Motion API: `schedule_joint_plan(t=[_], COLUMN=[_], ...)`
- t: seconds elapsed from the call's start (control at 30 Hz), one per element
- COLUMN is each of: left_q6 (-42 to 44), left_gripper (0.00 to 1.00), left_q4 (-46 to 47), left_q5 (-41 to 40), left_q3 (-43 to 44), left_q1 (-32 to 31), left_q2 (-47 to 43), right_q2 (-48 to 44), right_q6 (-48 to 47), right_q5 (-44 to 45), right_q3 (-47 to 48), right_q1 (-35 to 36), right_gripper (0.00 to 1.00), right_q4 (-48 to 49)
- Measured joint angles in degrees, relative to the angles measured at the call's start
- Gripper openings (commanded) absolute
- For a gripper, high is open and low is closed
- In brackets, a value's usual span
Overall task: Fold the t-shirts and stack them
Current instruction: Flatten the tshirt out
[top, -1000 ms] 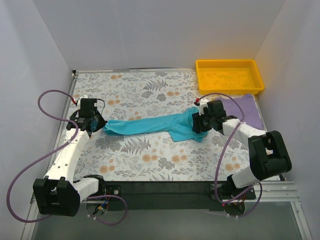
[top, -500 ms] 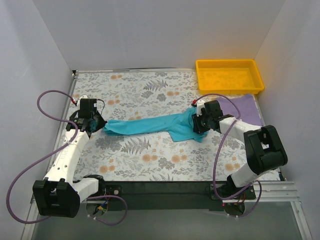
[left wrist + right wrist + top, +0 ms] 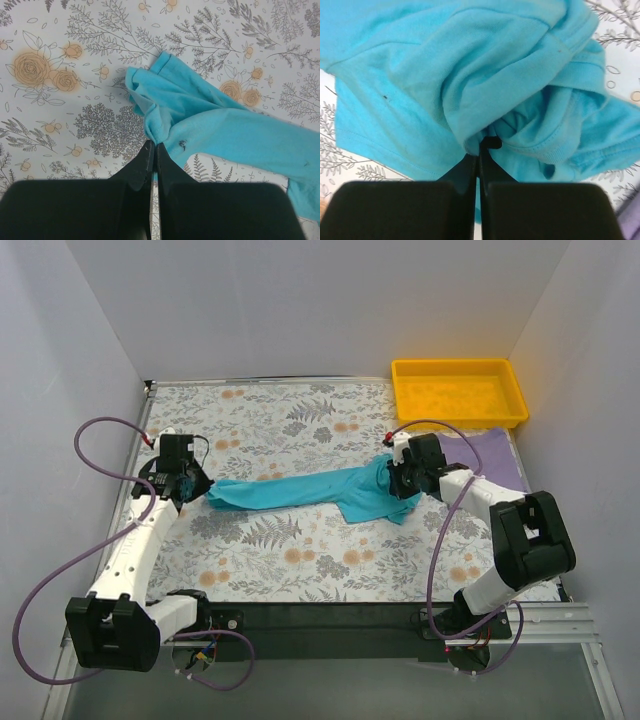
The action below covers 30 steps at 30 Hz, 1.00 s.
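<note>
The teal t-shirt [image 3: 310,490] is stretched in a long band across the middle of the floral table. My left gripper [image 3: 193,483] is shut on its left end, and the left wrist view shows a pinch of teal cloth [image 3: 165,107] at the fingertips [image 3: 154,146]. My right gripper [image 3: 398,476] is shut on its bunched right end [image 3: 470,80]. The lavender t-shirt [image 3: 485,460] lies flat at the right edge, partly hidden behind the right arm.
A yellow plastic tray [image 3: 459,392] stands at the back right corner, just beyond the lavender shirt. White walls close in the table on the left, back and right. Purple cables loop beside both arms.
The right gripper has closed on its end of the teal shirt. The left arm has hardly moved.
</note>
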Motion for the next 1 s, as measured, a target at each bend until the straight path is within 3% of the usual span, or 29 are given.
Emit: schedule_joint_plan(t=[0.17, 0.53, 0.77, 1.0], left_q6=[0.5, -1.3, 0.1, 6.0], left_gripper=[0.0, 0.0, 0.0, 0.0], left_q4=[-1.5, 1.0, 0.2, -0.5], left_q5=[-0.8, -5.7, -13.8, -23.6], left_q3=[7.1, 36.9, 44.5, 52.2], left_q1=[0.1, 0.7, -0.6, -11.3], left_q2=[1.4, 2.4, -4.4, -14.0], right_q2=[-4.1, -15.2, -29.0, -38.6], right_q6=[1.5, 5.4, 6.7, 6.8], right_q5=[2.3, 11.6, 15.0, 12.8], right_q3=[7.7, 40.5, 43.2, 50.9], right_q1=[0.0, -0.1, -0.1, -0.1], right_gripper=[0.01, 0.01, 0.01, 0.01], right_q4=[-7.5, -20.9, -25.7, -29.0])
